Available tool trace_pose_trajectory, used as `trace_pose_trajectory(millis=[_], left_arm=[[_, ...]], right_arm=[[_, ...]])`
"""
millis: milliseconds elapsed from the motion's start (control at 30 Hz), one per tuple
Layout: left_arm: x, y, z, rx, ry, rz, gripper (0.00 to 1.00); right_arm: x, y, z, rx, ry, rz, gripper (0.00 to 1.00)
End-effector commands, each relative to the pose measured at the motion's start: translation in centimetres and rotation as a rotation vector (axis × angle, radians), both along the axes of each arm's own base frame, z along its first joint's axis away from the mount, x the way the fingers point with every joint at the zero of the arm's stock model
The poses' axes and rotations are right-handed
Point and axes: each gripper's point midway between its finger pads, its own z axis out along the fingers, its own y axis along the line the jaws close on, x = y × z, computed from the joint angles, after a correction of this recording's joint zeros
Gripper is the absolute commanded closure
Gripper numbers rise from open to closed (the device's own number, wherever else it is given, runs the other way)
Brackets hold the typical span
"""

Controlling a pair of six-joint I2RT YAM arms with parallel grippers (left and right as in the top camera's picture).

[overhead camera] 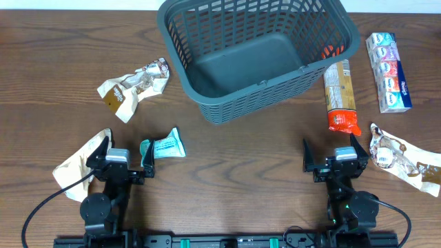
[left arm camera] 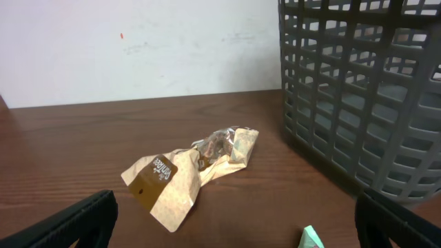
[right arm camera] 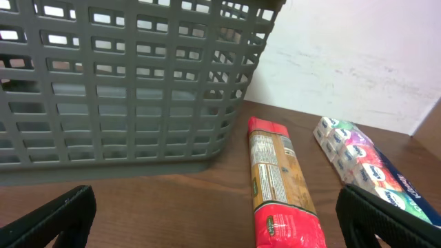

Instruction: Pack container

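Observation:
The container [overhead camera: 262, 96], a large dark grey lattice basket, stands empty at the table's far middle; it also fills the right of the left wrist view [left arm camera: 365, 89] and the left of the right wrist view [right arm camera: 124, 83]. My left gripper [overhead camera: 125, 146] rests open near the front left with nothing between its fingers [left arm camera: 76, 224]. A teal packet [overhead camera: 165, 146] lies just right of it. My right gripper [overhead camera: 332, 148] is open at the front right, empty. A long red-and-tan packet [overhead camera: 341, 93] lies ahead of it, beside the basket [right arm camera: 282, 186].
A crumpled tan packet [overhead camera: 134, 86] lies left of the basket [left arm camera: 189, 172]. A cream packet [overhead camera: 76, 165] sits by the left arm. A colourful multipack [overhead camera: 389, 72] and a crumpled packet [overhead camera: 403, 157] lie at the right. Something orange [overhead camera: 333, 49] shows behind the basket.

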Motion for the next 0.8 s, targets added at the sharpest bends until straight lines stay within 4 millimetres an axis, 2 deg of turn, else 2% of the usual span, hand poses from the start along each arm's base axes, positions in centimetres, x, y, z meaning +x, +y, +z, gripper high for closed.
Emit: trace_pose_trajectory(millis=[0, 567, 700, 767], left_arm=[[0.0, -0.2, -1.6, -0.012, 0.043, -0.009, 0.01], [0.0, -0.2, -1.6, -0.012, 0.043, -0.009, 0.01], [0.1, -0.2, -0.8, -0.012, 0.011, -0.010, 0.01], [-0.1, -1.1, -0.6, -0.075, 0.013, -0.056, 0.02]], right_arm=[[0.0, 0.2, -0.1, -0.007, -0.002, 0.007, 0.01], [0.0, 0.4, 0.0, 0.001, -0.003, 0.019, 0.01], [-0.2, 1.7, 0.5, 0.156, 0.002, 0.086, 0.01], [-0.4, 2.3, 1.3, 0.228, -0.002, 0.122, 0.01]])
